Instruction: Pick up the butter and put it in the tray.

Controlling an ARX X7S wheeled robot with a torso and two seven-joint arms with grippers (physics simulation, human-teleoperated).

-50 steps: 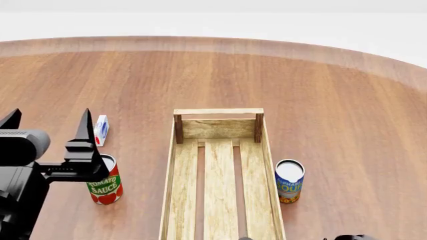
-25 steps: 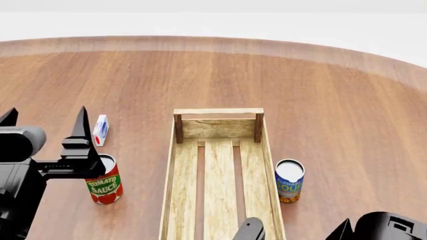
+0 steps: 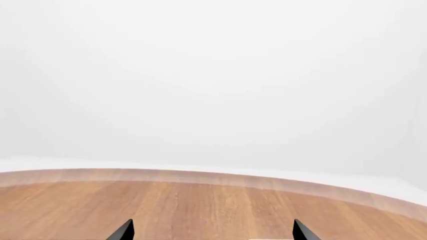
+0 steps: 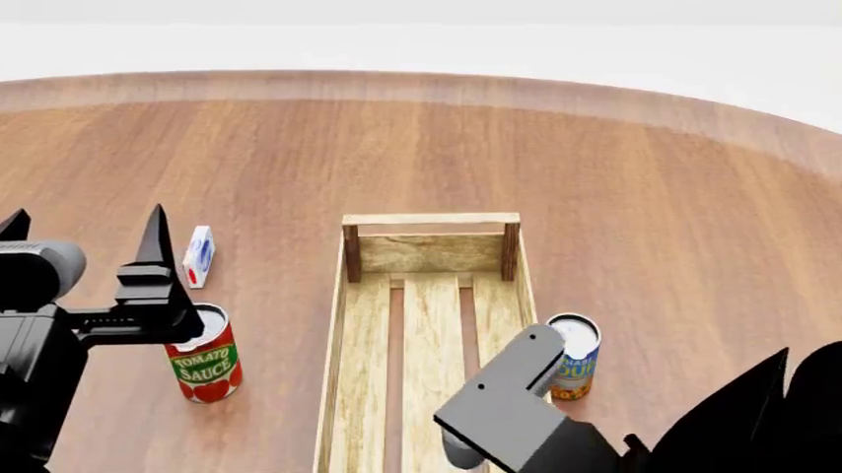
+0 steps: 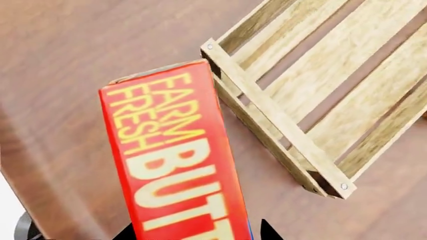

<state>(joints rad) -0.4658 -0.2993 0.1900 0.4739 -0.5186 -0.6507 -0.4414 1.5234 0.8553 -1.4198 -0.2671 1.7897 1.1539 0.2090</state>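
Head view is showing the counter (image 4: 632, 177) filling most of the frame, with the tray (image 4: 345, 325) running from centre down to the bottom edge. A second ago my right arm was low in the lower right; now it is rising across the tray's lower right wall, so I am judging the carry to be underway. My left gripper (image 4: 86, 232) is hanging wide and empty at the left edge, above the tomato sauce can (image 4: 204, 367). In the right wrist view my right gripper (image 5: 197, 232) is holding the butter (image 5: 177, 160), above the counter just beside the tray's corner. Its long axis is running up the frame, "FARM FRESH" end tilting slightly upper left.
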